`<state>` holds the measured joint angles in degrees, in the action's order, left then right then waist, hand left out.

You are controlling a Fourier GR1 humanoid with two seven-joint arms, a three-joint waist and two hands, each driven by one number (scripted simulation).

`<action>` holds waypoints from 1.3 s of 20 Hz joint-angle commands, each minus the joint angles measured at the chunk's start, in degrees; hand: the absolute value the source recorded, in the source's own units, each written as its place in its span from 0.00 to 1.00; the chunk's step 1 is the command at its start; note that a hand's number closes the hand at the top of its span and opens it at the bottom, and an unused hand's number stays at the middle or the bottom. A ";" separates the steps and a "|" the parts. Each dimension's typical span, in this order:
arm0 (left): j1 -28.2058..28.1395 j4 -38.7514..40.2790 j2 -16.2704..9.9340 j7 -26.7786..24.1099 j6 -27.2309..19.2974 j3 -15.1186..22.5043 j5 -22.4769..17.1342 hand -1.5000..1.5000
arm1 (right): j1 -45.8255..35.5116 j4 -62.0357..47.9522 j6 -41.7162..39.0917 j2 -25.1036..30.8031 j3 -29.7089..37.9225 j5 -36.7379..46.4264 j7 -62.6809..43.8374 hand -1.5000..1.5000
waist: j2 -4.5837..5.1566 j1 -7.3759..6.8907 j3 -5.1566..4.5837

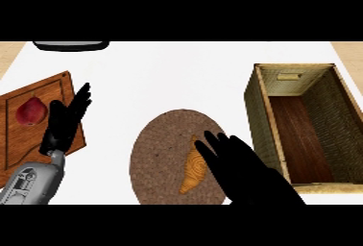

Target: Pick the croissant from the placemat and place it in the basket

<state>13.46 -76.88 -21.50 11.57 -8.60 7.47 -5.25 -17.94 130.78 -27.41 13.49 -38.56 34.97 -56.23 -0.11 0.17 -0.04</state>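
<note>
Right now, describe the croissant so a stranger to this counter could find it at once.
Start at the round brown woven placemat in the middle of the white counter, left of the tall basket. On the mat's right half lies the croissant, partly under the right hand. It is golden and ridged, unlike the dark red fruit on the wooden board at far left.

Kitchen setting. White surface (177,72) carries a wooden cutting board (42,96) with a red fruit (31,111) at left, a round woven placemat (159,158) with a croissant (193,168) at lower centre, a basket (259,110) at right.
</note>
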 commanded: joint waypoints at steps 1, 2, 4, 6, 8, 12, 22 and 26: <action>-1.09 -0.52 0.45 -1.08 0.91 -0.97 1.01 0.50 | -1.64 -5.21 -0.90 -3.12 0.07 4.47 -2.15 0.00 | 0.07 -0.30 0.02; -2.60 -2.59 0.79 0.26 1.30 -0.97 0.86 0.50 | 0.36 -4.06 -0.78 -2.40 2.03 4.17 -0.13 0.00 | 0.05 -0.29 0.04; -2.30 0.48 2.85 -2.30 0.85 -0.59 2.64 0.50 | 3.96 -2.61 0.01 -2.50 -1.15 7.12 0.57 0.00 | 0.07 -0.04 0.03; 1.92 2.30 2.67 0.55 0.61 -2.19 2.87 0.50 | 9.54 -2.90 3.61 0.81 -2.43 9.98 6.91 0.00 | 0.10 0.25 0.05; 1.84 1.05 3.16 0.19 1.29 -2.46 3.29 0.50 | 8.85 -7.74 4.63 -2.14 -2.07 10.28 8.46 0.00 | 0.11 0.02 0.05; -1.78 -4.22 4.39 2.62 0.73 -1.94 5.09 0.50 | 7.95 -15.31 6.77 -5.77 -2.49 12.95 11.92 0.00 | 0.07 -0.29 0.05; -0.66 -3.91 3.97 3.84 6.17 -6.79 5.31 0.50 | 4.70 -24.60 7.07 -10.68 2.47 16.61 19.21 0.00 | 0.10 -0.28 0.04; -1.90 -2.71 5.13 0.74 5.77 -7.65 7.57 0.50 | 10.42 -27.02 12.44 -9.14 0.90 19.72 24.15 0.00 | 0.09 -0.18 0.04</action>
<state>11.58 -79.50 -16.68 12.51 -3.41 1.19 1.37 -9.62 106.97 -17.60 5.08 -37.34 52.79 -35.32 -0.02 -0.03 0.00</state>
